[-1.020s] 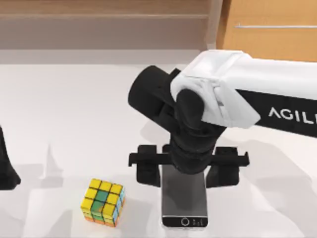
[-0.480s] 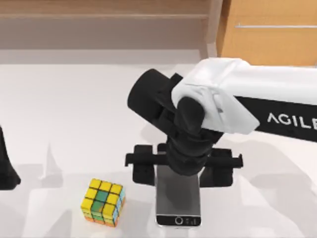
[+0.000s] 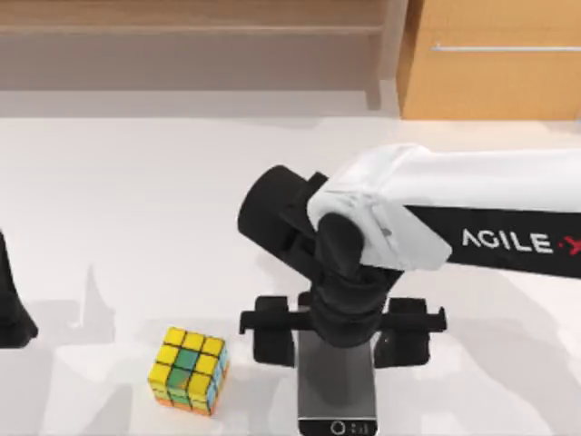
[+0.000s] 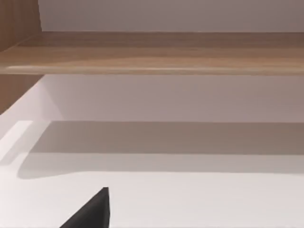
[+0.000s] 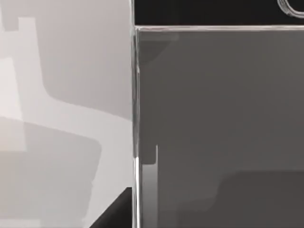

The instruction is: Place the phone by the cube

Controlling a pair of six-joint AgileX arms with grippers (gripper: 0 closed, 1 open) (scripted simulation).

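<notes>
The cube [image 3: 189,371], yellow and green on top with orange and light-blue sides, sits near the table's front, left of centre. The phone [image 3: 338,392] is to its right, a gap apart, with its home-button end toward the front edge. My right gripper [image 3: 338,343] stands over the phone's far half, one black finger against each long side, shut on it. The right wrist view has the grey screen [image 5: 213,118] close up beside bare table. My left arm [image 3: 11,309] is parked at the table's left edge.
A wooden shelf [image 3: 191,36] runs along the back, with a wooden cabinet [image 3: 495,64] at the back right. The white table [image 3: 118,209] lies open between the cube and the shelf. In the left wrist view the shelf board [image 4: 152,52] hangs over the white surface.
The right gripper with the phone shifted left toward the cube, then back right and toward the front edge. The cube and left arm stayed put.
</notes>
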